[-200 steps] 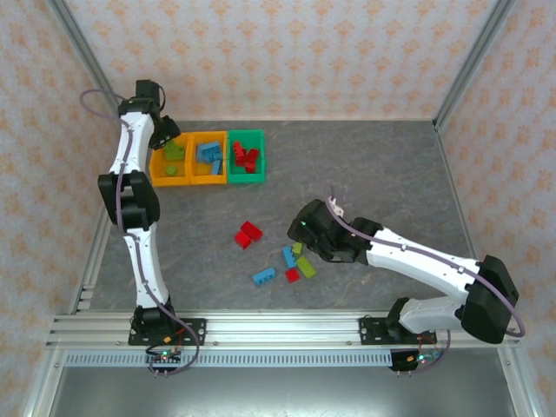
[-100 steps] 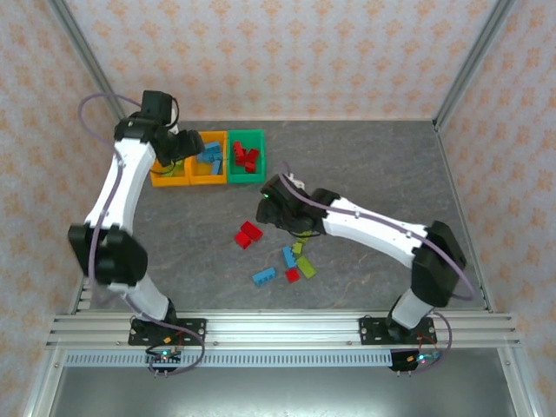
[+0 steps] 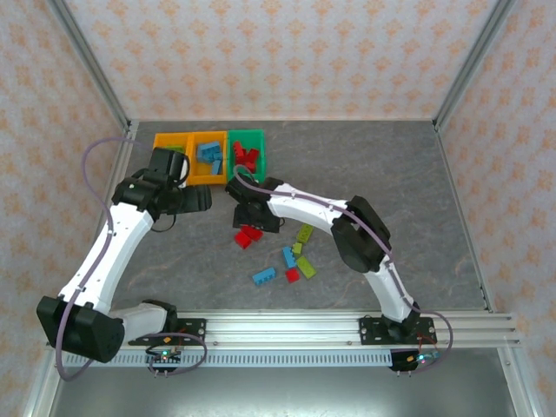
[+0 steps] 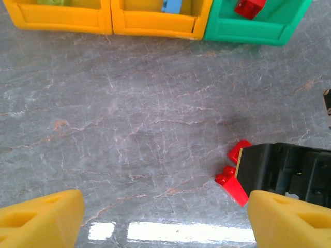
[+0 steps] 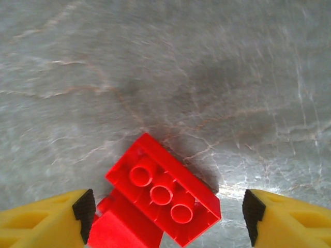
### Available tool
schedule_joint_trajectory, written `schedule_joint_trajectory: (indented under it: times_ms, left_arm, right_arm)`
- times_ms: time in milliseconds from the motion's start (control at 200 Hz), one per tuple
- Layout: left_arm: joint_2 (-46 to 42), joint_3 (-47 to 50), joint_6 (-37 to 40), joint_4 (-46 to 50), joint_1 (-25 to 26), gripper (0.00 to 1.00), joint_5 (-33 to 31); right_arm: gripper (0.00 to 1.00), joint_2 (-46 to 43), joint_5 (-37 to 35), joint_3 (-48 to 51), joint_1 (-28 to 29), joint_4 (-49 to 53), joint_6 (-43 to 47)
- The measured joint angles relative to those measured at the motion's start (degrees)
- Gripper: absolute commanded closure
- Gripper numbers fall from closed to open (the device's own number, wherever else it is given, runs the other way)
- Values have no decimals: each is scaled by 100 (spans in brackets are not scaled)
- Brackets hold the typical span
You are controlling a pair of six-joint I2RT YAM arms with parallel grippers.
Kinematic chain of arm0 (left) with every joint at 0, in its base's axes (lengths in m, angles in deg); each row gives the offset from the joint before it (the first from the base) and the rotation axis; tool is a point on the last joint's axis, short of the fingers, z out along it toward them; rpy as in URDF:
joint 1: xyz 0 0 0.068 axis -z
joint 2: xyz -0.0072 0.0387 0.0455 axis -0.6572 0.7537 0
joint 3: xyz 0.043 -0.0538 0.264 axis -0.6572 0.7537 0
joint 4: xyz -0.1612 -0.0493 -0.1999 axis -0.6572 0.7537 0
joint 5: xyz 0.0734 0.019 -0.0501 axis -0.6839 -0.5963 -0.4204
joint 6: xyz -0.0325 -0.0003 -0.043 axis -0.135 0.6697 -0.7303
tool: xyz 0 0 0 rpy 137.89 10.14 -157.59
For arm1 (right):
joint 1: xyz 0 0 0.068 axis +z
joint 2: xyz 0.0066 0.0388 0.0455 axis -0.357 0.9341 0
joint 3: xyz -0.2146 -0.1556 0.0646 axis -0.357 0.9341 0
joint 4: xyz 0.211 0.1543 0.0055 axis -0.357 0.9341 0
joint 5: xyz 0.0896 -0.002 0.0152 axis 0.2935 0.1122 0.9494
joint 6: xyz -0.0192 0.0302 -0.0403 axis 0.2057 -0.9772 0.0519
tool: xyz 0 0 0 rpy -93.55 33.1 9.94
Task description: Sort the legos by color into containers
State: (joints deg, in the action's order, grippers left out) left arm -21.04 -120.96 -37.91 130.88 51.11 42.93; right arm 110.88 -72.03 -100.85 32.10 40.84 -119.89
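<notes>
With your left gripper [image 4: 165,219] and right gripper [image 5: 165,212] both spread empty, lower the right onto the 2 red bricks [image 5: 163,199] near the green bin [image 3: 246,178], then close.

White-and-black arms [image 3: 122,243], purple cables [image 3: 86,161], yellow fingers [image 4: 41,217]

Left claw [image 4: 165,221], right claw [image 5: 165,214]: both wide apart.

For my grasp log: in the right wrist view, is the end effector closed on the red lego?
No, the right end effector has its fingers wide apart, with the red lego lying on the table between them.
</notes>
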Motion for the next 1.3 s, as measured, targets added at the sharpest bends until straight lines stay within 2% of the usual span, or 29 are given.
schedule_joint_trajectory:
  times_ms: [80,370,571,641,796,896,1126,1301]
  left_arm:
    - [-28,0,0,0,0,16,0]
    - [146,0,7,-2,0,14,-74]
    - [144,22,44,-7,0,13,-138]
    - [142,66,44,-9,0,13,-151]
    - [142,122,44,-11,0,13,-173]
    - [142,122,46,-9,0,13,-170]
    - [-26,76,33,17,0,13,-164]
    - [-326,-116,-177,37,0,13,-28]
  right_arm:
    - [0,109,-20,-247,7,188,-474]
    - [1,422,490,-791,-24,350,-2262]
    - [2,772,638,-831,-26,640,-2848]
    - [8,772,651,-833,-42,640,-2905]
    - [30,778,647,-833,-61,710,-2990]
    - [40,776,568,-833,-68,734,-3040]
    - [42,544,155,-767,-164,739,-2736]
    - [42,11,-623,-1110,-297,719,-1320]
